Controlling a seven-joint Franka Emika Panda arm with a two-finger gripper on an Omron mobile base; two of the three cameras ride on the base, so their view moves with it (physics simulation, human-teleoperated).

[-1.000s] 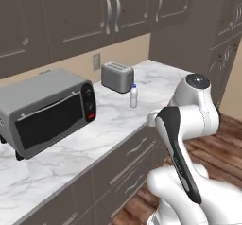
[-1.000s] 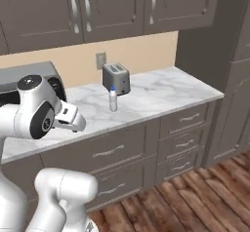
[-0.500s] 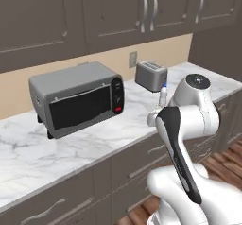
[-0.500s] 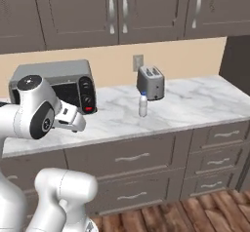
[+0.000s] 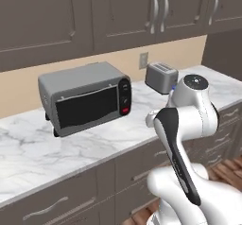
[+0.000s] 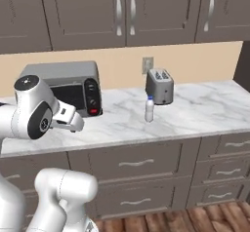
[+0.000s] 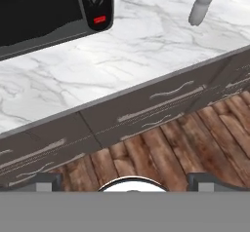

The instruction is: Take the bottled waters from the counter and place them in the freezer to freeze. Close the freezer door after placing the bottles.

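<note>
One whitish bottled water (image 6: 150, 109) with a blue cap stands upright on the white marble counter (image 6: 195, 114), just in front of the toaster. In the hand view this bottle (image 7: 201, 6) is at the top right, far from my gripper (image 7: 126, 178). The gripper points down over the wood floor in front of the counter's edge (image 7: 146, 87), open, with nothing between its widely spread finger tips. In the left base view my own arm (image 5: 189, 110) covers the spot by the toaster where the bottle stands. The freezer and its door are out of view.
A grey toaster oven (image 6: 63, 87) sits on the left part of the counter and a silver toaster (image 6: 159, 86) against the back wall. Dark drawers (image 6: 136, 165) with silver handles run below, and wall cabinets (image 6: 122, 11) hang above. The floor (image 7: 161, 153) is wood.
The whole scene has slid to the right in both base views, so the base has moved. The arm keeps its pose and the gripper stays open.
</note>
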